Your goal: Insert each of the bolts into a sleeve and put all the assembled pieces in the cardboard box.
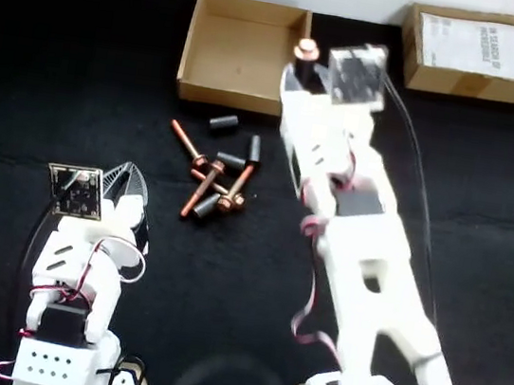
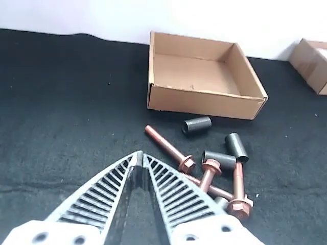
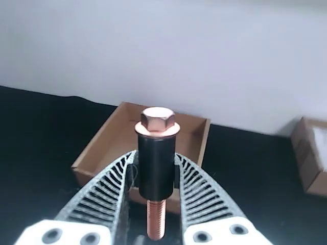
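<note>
Our right arm (image 1: 366,237), white and jointed, is stretched far forward across the black cloth-covered table (image 1: 62,79). Its wrist is angled so that the right gripper (image 3: 155,158) points toward the open, shallow brown cardboard box (image 3: 107,140). The ribbed grey fingers (image 3: 110,191) are parted only as wide as their load and clamp from both sides a short black cylindrical sleeve (image 3: 155,173). A copper-coloured hex-head bolt (image 3: 157,120) runs through the sleeve. It stands upright, its flanged head sitting on the sleeve's top and its threaded shank sticking out beneath. In the high view this assembled piece shows at the box's right wall, but we cannot tell whether it is over the inside or just outside it. The box floor we can see is bare.

Our left arm (image 1: 84,264) is folded back close to its base at the near side of the table. The left gripper (image 2: 139,155) is aimed forward at the parts, its fingertips pressed together with nothing between them.

Ahead of it, between that gripper and the box, the loose parts lie in a small cluster. Several copper bolts (image 2: 166,148) cross one another, and dark sleeves (image 2: 196,124) lie among and just beyond them, the farthest one near the box's front wall.

A second cardboard box (image 1: 473,84), with a white sheet inside, sits at the table's far right.
</note>
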### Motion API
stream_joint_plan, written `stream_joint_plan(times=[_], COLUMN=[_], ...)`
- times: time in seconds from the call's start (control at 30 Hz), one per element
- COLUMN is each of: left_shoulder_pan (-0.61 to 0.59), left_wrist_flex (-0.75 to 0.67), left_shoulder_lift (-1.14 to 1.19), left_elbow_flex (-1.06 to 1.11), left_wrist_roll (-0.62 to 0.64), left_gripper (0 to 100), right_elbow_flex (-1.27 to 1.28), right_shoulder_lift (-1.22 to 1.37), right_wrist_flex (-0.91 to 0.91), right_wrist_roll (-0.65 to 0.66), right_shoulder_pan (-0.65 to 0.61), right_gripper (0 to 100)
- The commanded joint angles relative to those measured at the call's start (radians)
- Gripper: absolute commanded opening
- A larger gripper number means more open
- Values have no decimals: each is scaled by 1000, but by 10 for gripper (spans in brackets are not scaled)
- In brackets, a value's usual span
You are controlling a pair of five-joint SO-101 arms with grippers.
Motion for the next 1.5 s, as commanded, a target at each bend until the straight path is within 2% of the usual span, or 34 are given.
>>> stream_joint_plan(times=[0.0,0.23,0.5,0.73,0.83,1.03,1.3,1.47], left_shoulder_pan=[-12,-12,-12,-10,-5,-5,-5,-5], left_wrist_flex=[-25,101,104,106,106,101,103,104], left_shoulder_lift=[12,12,13,13,27,42,42,48], left_elbow_flex=[19,21,21,21,21,22,22,22], left_wrist_roll=[3,3,0,-5,-5,-5,-5,-5], left_gripper=[24,24,24,24,24,24,24,24], right_elbow_flex=[-254,-664,-1168,-1391,-1428,-1460,-1504,-1672], right_shoulder_lift=[148,513,984,1245,1274,1280,1274,1274], right_wrist_flex=[-4,-5,1,4,87,268,398,608], right_wrist_roll=[86,138,206,209,209,209,209,203], right_shoulder_pan=[16,12,-1,-24,-38,-67,-73,-73], right_gripper=[7,7,7,9,19,112,118,118])
